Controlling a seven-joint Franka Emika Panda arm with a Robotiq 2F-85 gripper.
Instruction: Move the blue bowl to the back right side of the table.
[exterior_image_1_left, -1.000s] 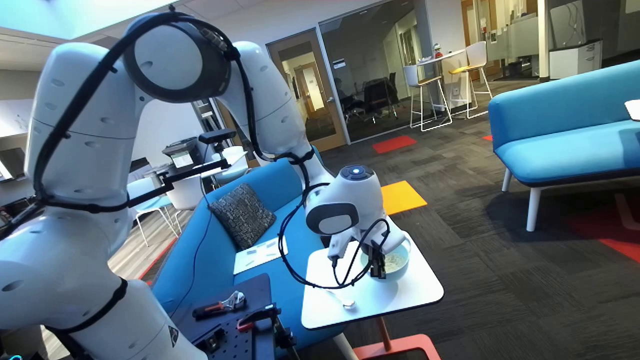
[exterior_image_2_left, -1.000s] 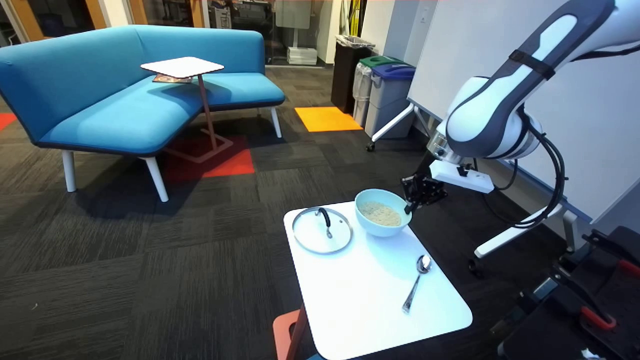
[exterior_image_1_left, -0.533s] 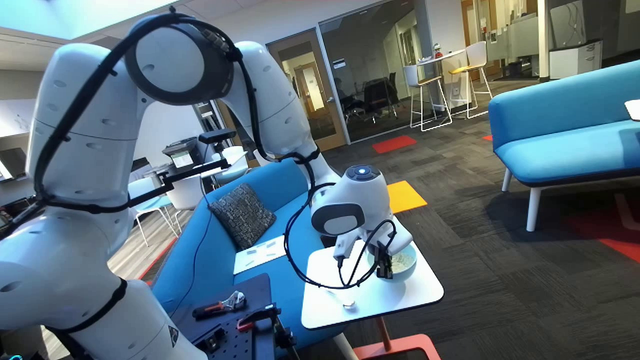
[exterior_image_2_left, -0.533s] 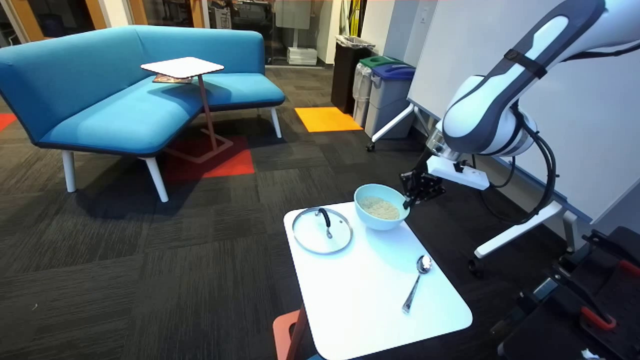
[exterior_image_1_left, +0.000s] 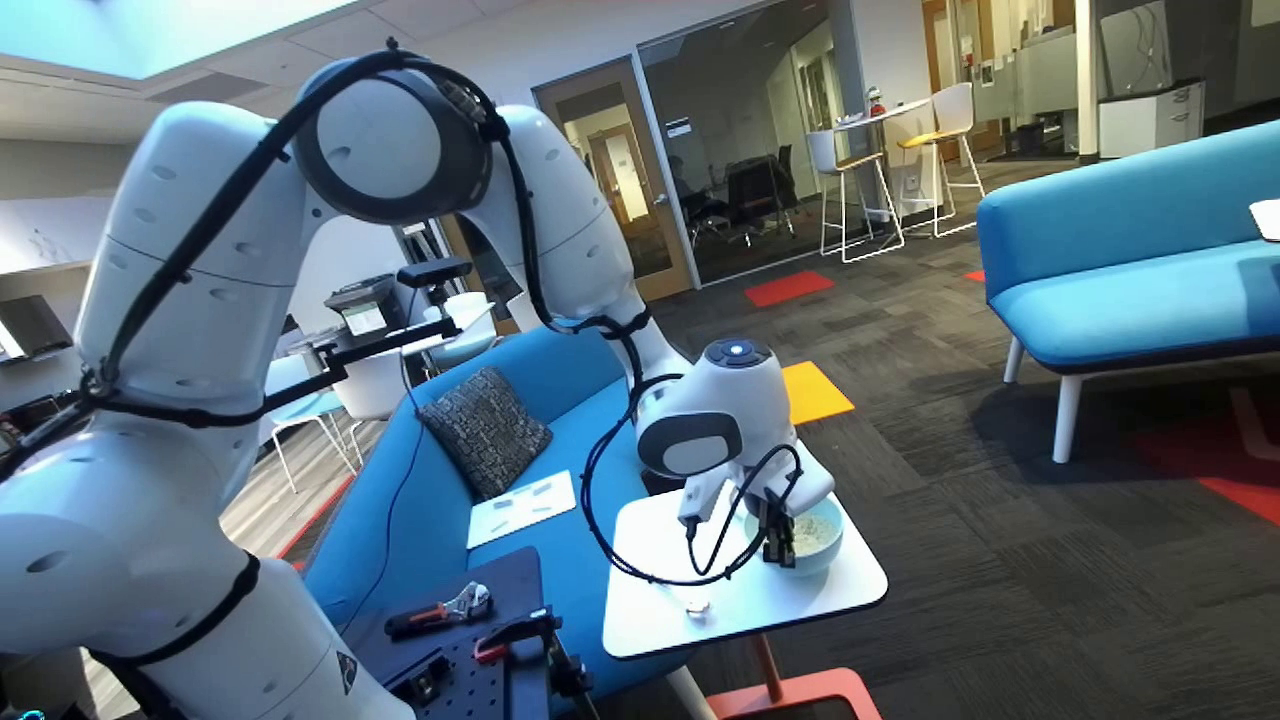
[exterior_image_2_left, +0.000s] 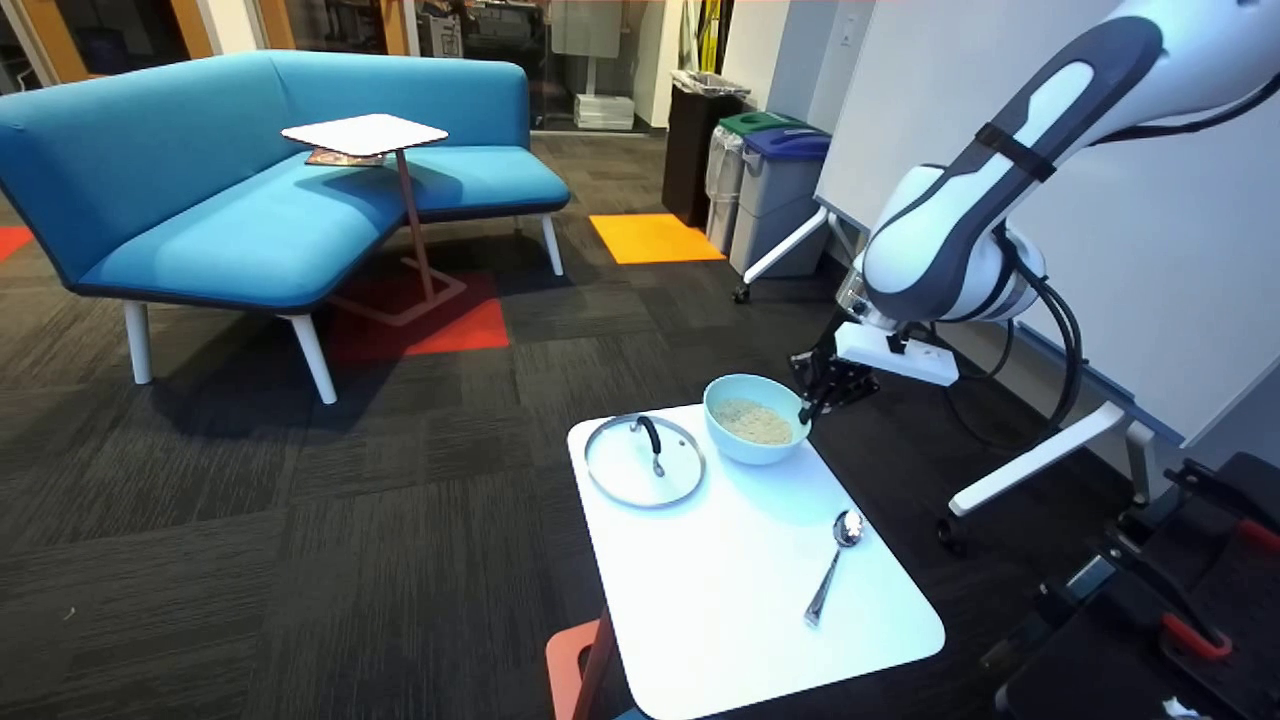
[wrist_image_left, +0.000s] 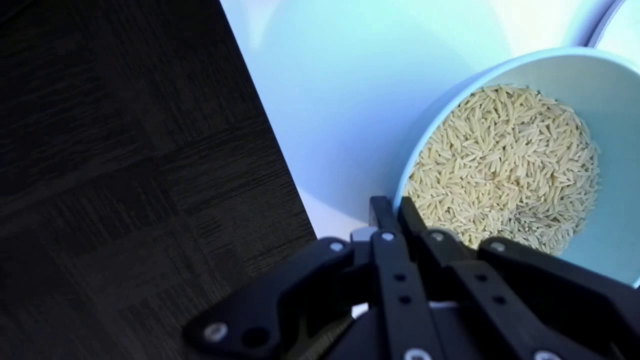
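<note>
The blue bowl (exterior_image_2_left: 752, 452), pale blue and round with rice inside, is at the far end of the white table (exterior_image_2_left: 720, 600), beside a glass lid. It also shows in an exterior view (exterior_image_1_left: 824, 545), partly hidden by the gripper, and in the wrist view (wrist_image_left: 620, 155). My gripper (wrist_image_left: 394, 204) is shut on the bowl's rim, one finger inside and one outside. It also shows in both exterior views (exterior_image_2_left: 808, 412) (exterior_image_1_left: 780, 555). The bowl stands about level. I cannot tell whether its base touches the tabletop.
A glass lid (exterior_image_2_left: 640, 475) with a black handle lies close beside the bowl. A spoon (exterior_image_2_left: 832, 570) lies near the table's side edge. A blue sofa (exterior_image_1_left: 590, 450) stands against the table. A whiteboard (exterior_image_2_left: 1130, 230) stands behind the arm.
The gripper and bowl have moved together slightly toward the lid, leftward in an exterior view. The bowl looked a little higher half a second ago than now. The lid and spoon have not moved.
</note>
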